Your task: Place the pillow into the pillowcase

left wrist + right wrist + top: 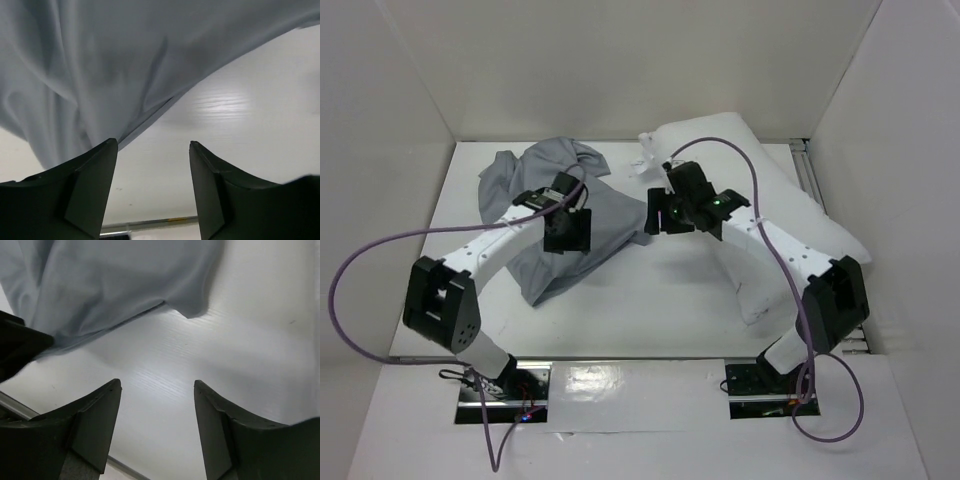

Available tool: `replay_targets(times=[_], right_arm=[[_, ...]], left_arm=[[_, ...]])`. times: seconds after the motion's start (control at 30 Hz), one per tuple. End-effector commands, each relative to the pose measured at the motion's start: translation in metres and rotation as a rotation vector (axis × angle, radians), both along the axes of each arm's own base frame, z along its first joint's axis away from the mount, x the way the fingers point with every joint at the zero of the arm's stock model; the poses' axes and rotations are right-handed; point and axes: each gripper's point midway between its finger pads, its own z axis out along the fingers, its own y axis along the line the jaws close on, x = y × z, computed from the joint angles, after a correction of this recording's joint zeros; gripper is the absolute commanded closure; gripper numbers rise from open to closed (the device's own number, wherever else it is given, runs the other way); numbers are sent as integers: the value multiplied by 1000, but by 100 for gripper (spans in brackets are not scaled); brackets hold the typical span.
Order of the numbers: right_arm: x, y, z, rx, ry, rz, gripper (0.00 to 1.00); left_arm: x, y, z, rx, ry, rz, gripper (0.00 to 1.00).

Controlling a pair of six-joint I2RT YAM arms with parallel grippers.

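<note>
The grey pillowcase point(555, 215) lies crumpled on the left half of the white table. The white pillow point(790, 215) lies at the back right, partly under the right arm. My left gripper point(570, 232) hovers over the pillowcase's right part, open and empty. In the left wrist view the grey cloth point(100, 65) lies just beyond the left gripper point(152, 147). My right gripper point(657, 212) is open and empty beside the pillowcase's right edge. In the right wrist view the cloth's edge point(110, 285) lies beyond the right gripper point(157, 385), over bare table.
White walls enclose the table on three sides. A metal rail point(805, 165) runs along the right side behind the pillow. Purple cables point(380, 250) loop from both arms. Bare table point(660, 290) lies between the arms.
</note>
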Motion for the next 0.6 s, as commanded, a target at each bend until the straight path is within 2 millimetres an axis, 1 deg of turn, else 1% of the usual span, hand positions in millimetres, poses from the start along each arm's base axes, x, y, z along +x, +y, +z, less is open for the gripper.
replay_targets(times=[0.0,0.03,0.07,0.1,0.13,0.17,0.2,0.3,0.33,0.37,0.4,0.43,0.47,0.5,0.53,0.57], right_arm=[[-5,-27,44,8,-104,-81,32],[-9,-31,40,-2,-93,-94,30],[-8,-36,40,-2,-94,-105,26],[-10,-39,41,-8,-96,-112,26],[-15,-42,39,-11,-82,-118,25],[-15,-46,34,-18,-72,-127,25],[-15,-48,38,-16,-85,-134,25],[-19,-50,32,-18,-72,-140,24],[-19,-50,32,-18,-72,-140,24],[-20,-49,33,-12,-67,-132,24],[-19,-48,36,-7,-75,-132,24],[-19,-48,36,-7,-75,-132,24],[-19,-48,36,-7,-75,-132,24],[-17,-47,40,-1,-82,-133,24],[-18,-44,36,1,-68,-123,24],[-16,-43,38,7,-77,-123,24]], left_arm=[[-11,35,-23,320,54,45,28],[-12,44,-27,402,58,68,28],[-16,46,-32,438,72,106,28],[-24,51,-42,496,121,108,28],[-28,54,-46,529,129,113,28],[-26,58,-47,555,118,134,28],[-29,59,-50,558,128,142,28],[-28,62,-56,578,134,172,28],[-26,60,-59,576,131,172,28],[-20,57,-60,567,117,176,30],[-21,58,-63,576,126,164,35],[-16,57,-62,563,132,163,48],[-8,56,-60,545,122,166,71],[-8,49,-63,516,144,132,100],[-4,48,-61,490,147,142,100],[1,44,-53,443,139,139,100]])
